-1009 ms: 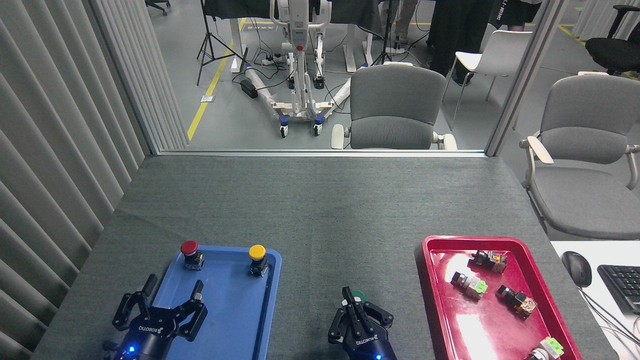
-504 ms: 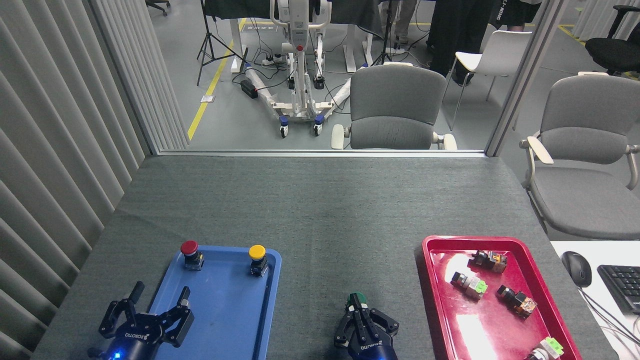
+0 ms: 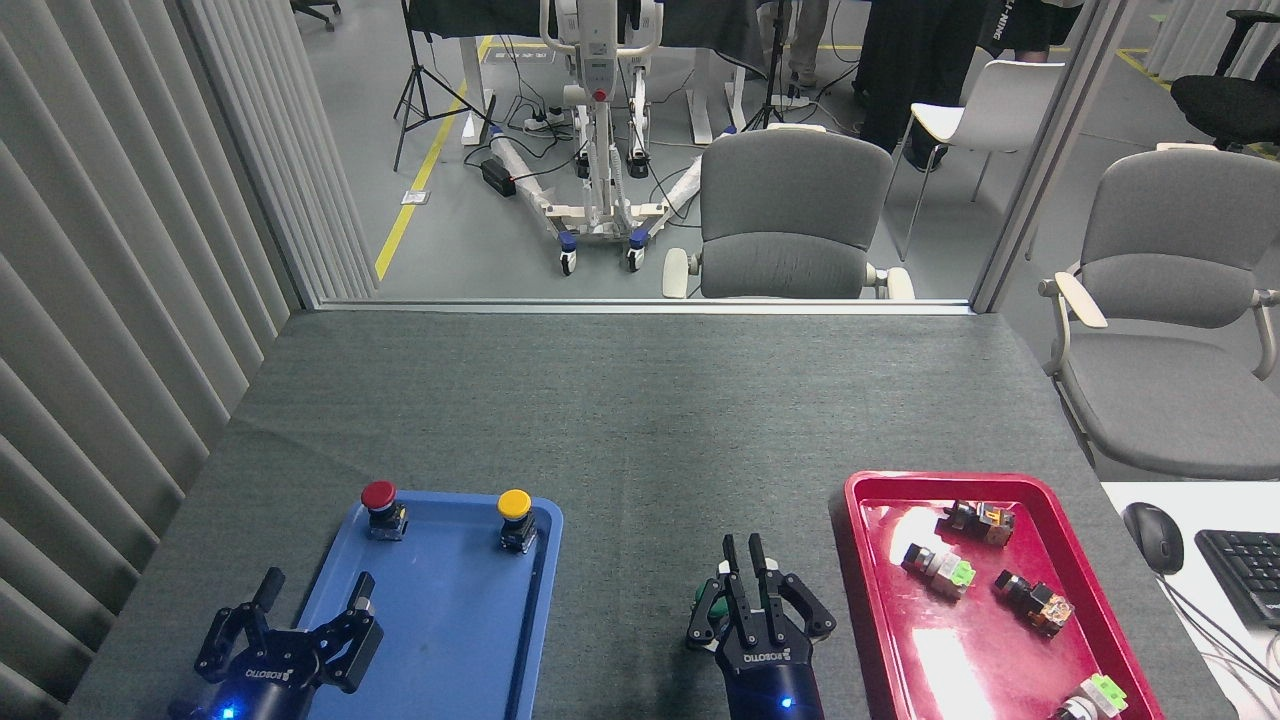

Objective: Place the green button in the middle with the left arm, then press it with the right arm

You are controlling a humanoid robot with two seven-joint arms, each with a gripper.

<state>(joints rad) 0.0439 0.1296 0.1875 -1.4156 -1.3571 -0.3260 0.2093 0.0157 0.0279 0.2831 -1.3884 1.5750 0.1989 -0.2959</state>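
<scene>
Dark grey felt cloth (image 3: 640, 420) is covering the whole tabletop, running back to a glass partition; vertical grey slats are lining the left side. Beyond the glass, a grey padded chair (image 3: 785, 215) is facing the table, a white wheeled stand (image 3: 598, 150) is sitting among cables on the floor, and someone's dark-clothed legs (image 3: 905, 70) are showing at the top. A second grey chair (image 3: 1175, 310) is standing to the right, with a mouse (image 3: 1153, 537) and keyboard (image 3: 1245, 570) on a white desk beside it.

On the cloth, a blue tray (image 3: 450, 640) at near left is holding a red button (image 3: 380, 506) and a yellow button (image 3: 516, 517), both upright along its far edge. A red tray (image 3: 880, 600) at near right is holding several loose switch parts.

The green button (image 3: 708, 602) is sitting on the bare cloth between the two trays, mostly hidden behind the right gripper (image 3: 750, 560); only a sliver of green cap is showing at the gripper's left side. That gripper's fingers are pointing away and standing slightly apart; whether they are touching the button cannot be told. The left gripper (image 3: 312, 592) is hovering over the blue tray's near left corner with its fingers spread wide and nothing between them.

Compared with half a second ago, the right gripper is sitting further right and further forward, and its fingers, then drawn together, are now parted. The left gripper is holding almost the same spot.
</scene>
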